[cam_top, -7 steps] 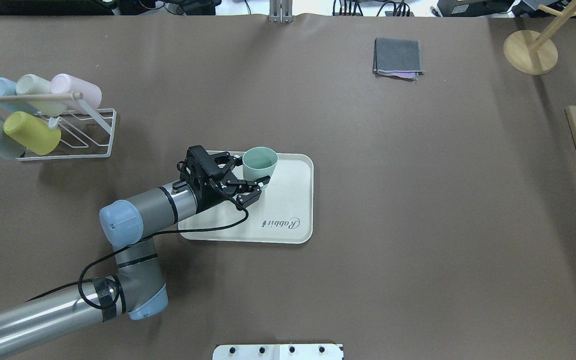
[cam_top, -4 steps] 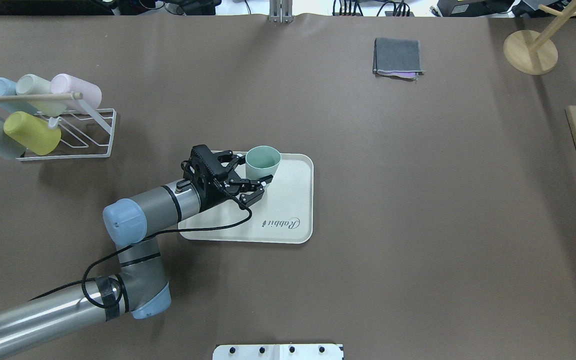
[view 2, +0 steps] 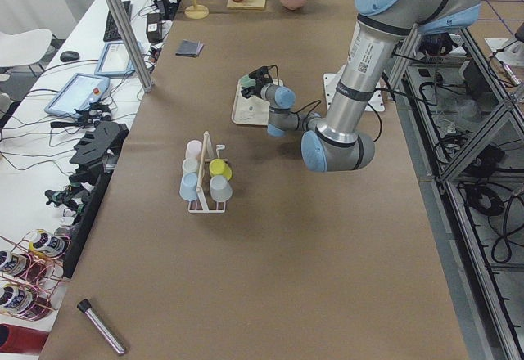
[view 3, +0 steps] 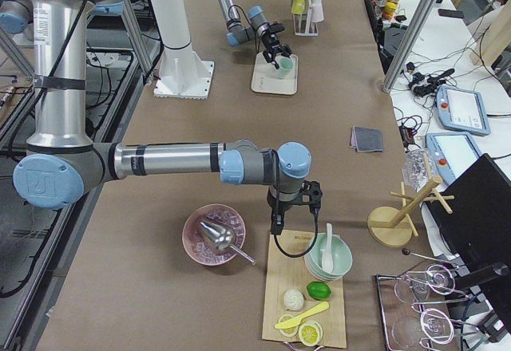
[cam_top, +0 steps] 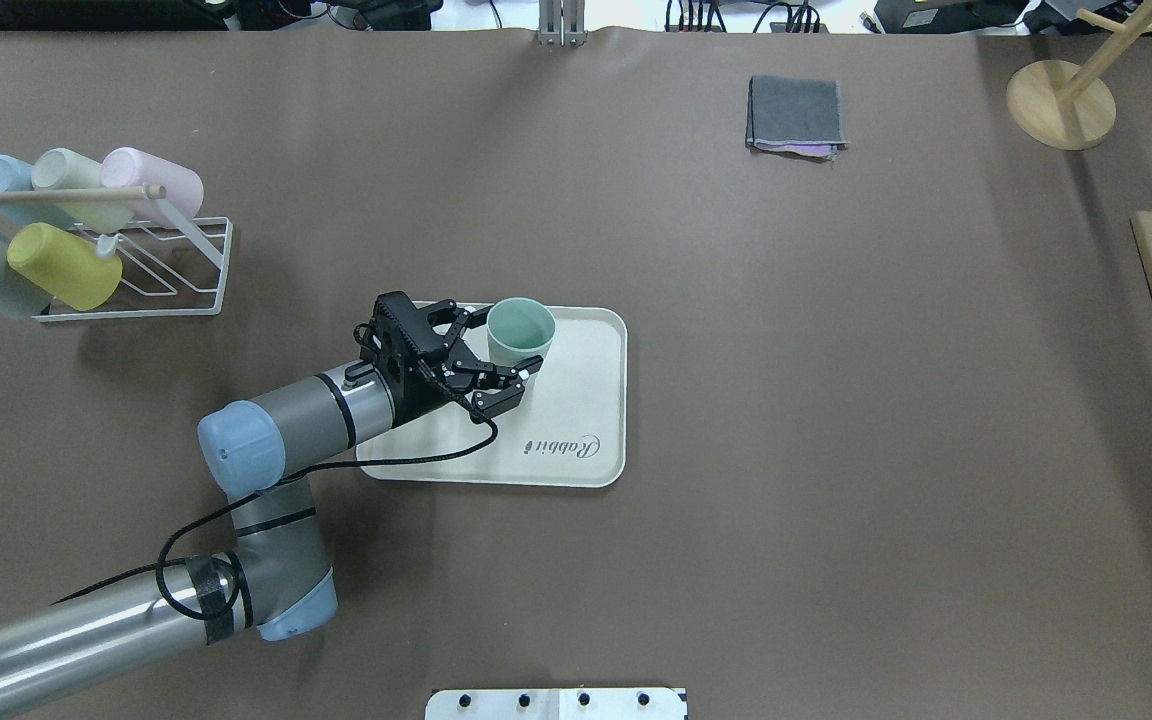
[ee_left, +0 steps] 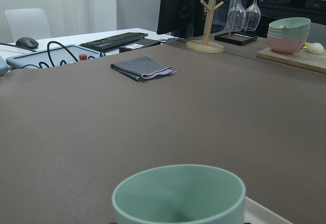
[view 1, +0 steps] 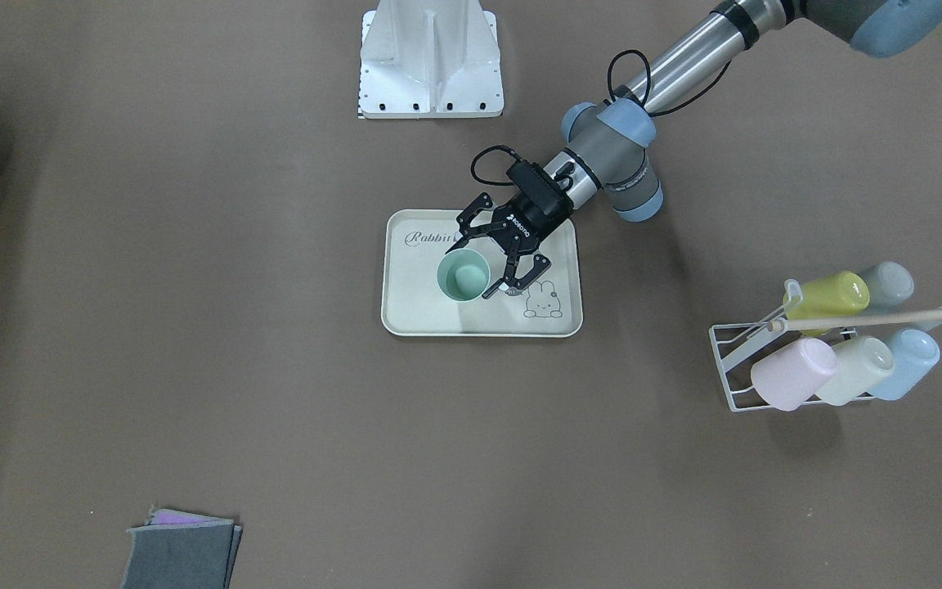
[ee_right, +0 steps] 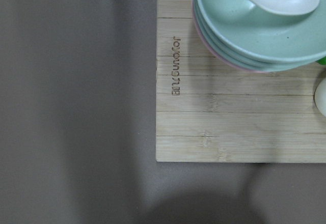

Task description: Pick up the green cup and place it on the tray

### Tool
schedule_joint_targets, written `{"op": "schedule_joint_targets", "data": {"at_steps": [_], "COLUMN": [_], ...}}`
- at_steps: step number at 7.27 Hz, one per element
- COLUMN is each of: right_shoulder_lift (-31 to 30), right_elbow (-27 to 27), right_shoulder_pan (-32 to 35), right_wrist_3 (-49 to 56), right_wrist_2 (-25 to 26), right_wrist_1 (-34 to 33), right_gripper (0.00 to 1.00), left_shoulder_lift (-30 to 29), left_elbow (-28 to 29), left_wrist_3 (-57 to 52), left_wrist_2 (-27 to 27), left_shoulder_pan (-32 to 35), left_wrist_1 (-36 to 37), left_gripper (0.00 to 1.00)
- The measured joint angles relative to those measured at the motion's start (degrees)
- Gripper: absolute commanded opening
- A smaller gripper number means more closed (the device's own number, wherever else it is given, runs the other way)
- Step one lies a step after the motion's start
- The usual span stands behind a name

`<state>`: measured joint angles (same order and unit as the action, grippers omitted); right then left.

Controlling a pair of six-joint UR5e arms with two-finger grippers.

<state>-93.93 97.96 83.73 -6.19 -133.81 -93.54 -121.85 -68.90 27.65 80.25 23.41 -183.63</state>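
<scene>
The pale mint green cup (cam_top: 521, 330) is upright over the far middle part of the cream "Rabbit" tray (cam_top: 586, 400). My left gripper (cam_top: 503, 345) reaches in from the left with its fingers spread on either side of the cup and opening. The front view shows the same: the cup (view 1: 463, 276) sits between the black fingers (view 1: 480, 267) over the tray (view 1: 430, 319). The left wrist view has the cup's rim (ee_left: 178, 193) close at the bottom. The frames do not show whether the cup rests on the tray. My right gripper (view 3: 291, 207) hovers far off; it is open.
A white wire rack (cam_top: 176, 290) with several pastel cups lies at the left. A folded grey cloth (cam_top: 796, 115) and a wooden stand (cam_top: 1061, 105) are at the far side. A wooden board (ee_right: 229, 107) with stacked bowls (ee_right: 254, 25) is under the right wrist.
The left gripper moved slightly right with the cup, then came back left and a little lower, with the cup still between its fingers.
</scene>
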Motion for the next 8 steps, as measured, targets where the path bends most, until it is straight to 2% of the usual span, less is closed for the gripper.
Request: {"op": "schedule_joint_targets", "data": {"at_steps": [3, 5, 6, 8], "right_shoulder_lift": [0.4, 0.4, 0.4, 0.4], "right_elbow": [0.0, 0.0, 0.2, 0.0], "right_shoulder_pan": [0.0, 0.0, 0.0, 0.0], "right_wrist_3": [0.1, 0.1, 0.1, 0.0], "right_wrist_2": [-0.2, -0.2, -0.1, -0.3], "right_wrist_1": [0.0, 0.0, 0.0, 0.1], "right_gripper": [1.0, 1.0, 1.0, 1.0], "left_shoulder_lift": [1.1, 2.1, 2.5, 2.9], "left_elbow": [-1.2, -5.9, -10.5, -22.7], "left_wrist_3": [0.0, -0.1, -0.1, -0.1], "left_wrist_2": [0.2, 0.5, 0.5, 1.1], "left_shoulder_pan": [-0.3, 0.2, 1.9, 9.4], "left_wrist_1": [-1.9, -1.3, 2.8, 24.8], "left_gripper": [0.98, 0.98, 0.98, 0.98]}}
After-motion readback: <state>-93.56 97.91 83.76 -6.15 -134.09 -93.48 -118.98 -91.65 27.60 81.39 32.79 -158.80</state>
